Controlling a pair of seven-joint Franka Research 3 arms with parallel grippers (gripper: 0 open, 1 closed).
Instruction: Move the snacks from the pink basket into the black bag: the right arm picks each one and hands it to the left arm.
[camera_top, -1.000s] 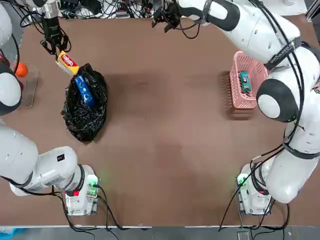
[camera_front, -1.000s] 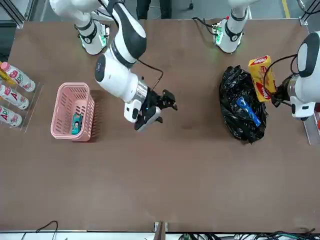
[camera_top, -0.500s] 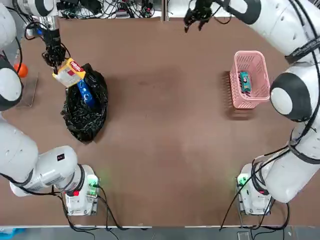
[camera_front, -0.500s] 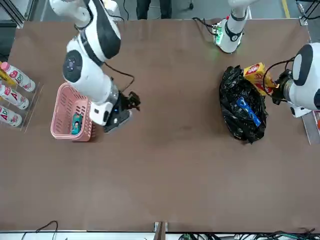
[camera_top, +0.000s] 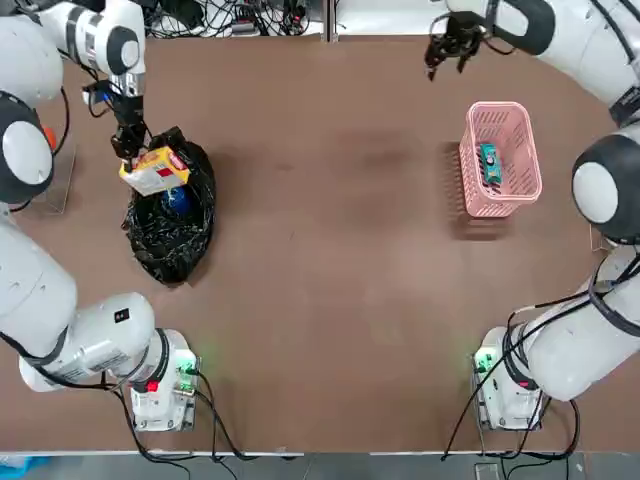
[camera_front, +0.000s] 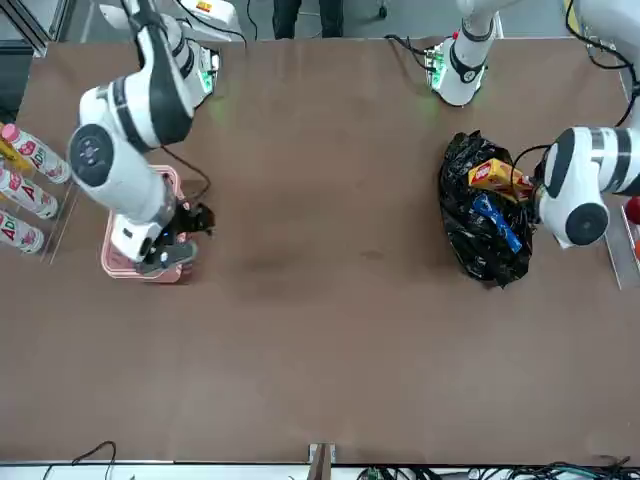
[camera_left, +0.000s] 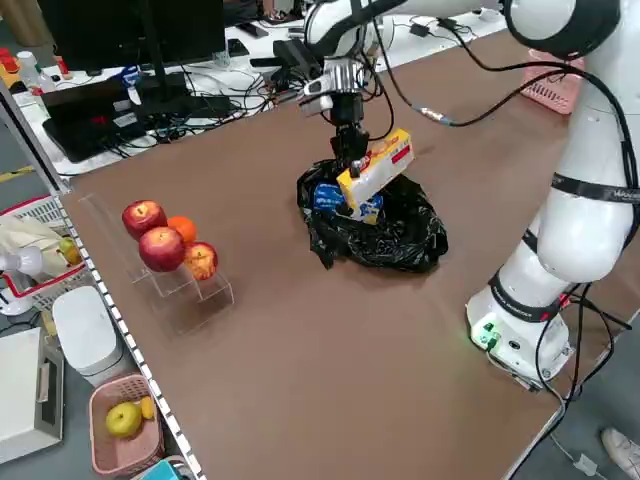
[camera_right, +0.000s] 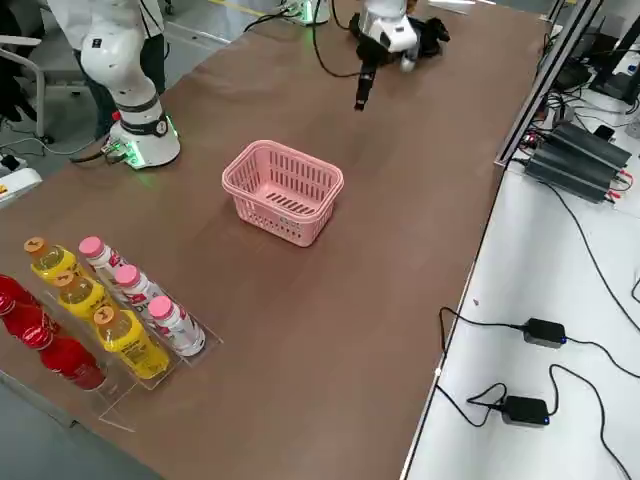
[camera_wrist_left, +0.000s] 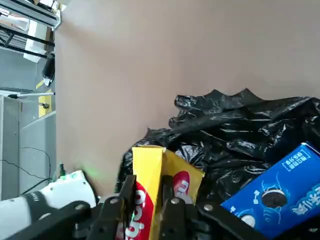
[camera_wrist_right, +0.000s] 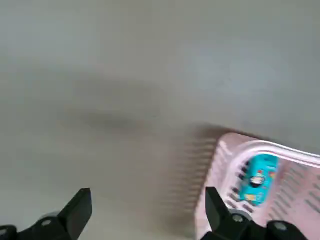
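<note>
- We see the left hand (camera_top: 137, 160), clamped on the flat yellow box with red marks (camera_top: 155, 170), now over the glossy black plastic bag (camera_top: 170, 220), upper left of the top view; release is due.
- We see the right hand (camera_top: 450, 45), wide open and empty, back near the slotted pink plastic basket (camera_top: 500, 160), upper right, for the small teal box (camera_top: 488, 162).

At your left table edge you have a clear rack (camera_left: 185, 285) holding red apples (camera_left: 160, 247) and an orange (camera_left: 181, 228). At the right edge, a clear tray (camera_right: 120, 385) carries pink-capped bottles (camera_right: 150, 302), yellow bottles (camera_right: 95, 315) and red bottles (camera_right: 40, 345). Off the table you will see black power adapters (camera_right: 535, 370) with cables on the white desk
</note>
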